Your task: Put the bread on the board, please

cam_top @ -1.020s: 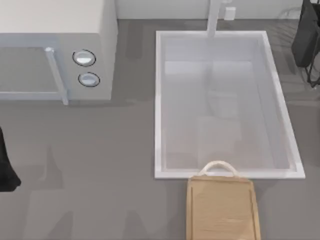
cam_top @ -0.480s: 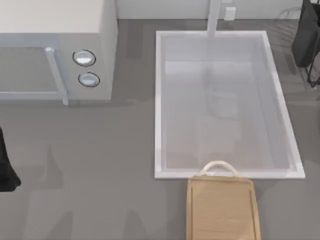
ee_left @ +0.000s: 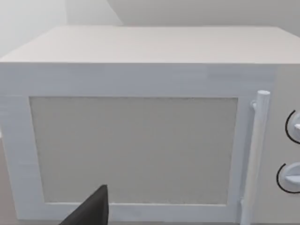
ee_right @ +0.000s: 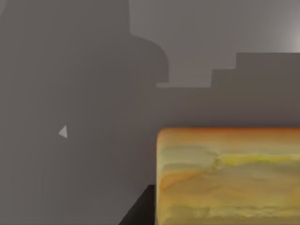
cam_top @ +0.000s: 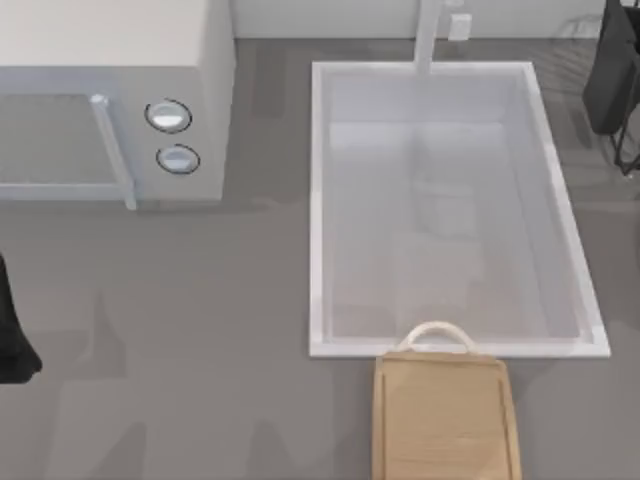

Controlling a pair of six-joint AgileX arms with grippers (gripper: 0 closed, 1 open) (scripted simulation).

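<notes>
The board [cam_top: 445,420] is light tan wood with a raised rim and a white loop handle [cam_top: 435,335]. It lies at the table's front edge, just below the sink, with nothing on it. The bread [ee_right: 229,176] is a golden-orange block with brown streaks, seen close up in the right wrist view on the grey surface, with a dark part of my right gripper [ee_right: 140,208] beside it. A black rack-like object stands at the far right back corner. My left arm [cam_top: 12,335] is parked at the left edge, and its wrist camera faces the microwave.
A white microwave [cam_top: 110,100] with a bar handle and two knobs fills the back left. A large white sink [cam_top: 445,200] with a faucet [cam_top: 430,30] takes the middle right. Grey tabletop [cam_top: 200,350] lies between the microwave and the board.
</notes>
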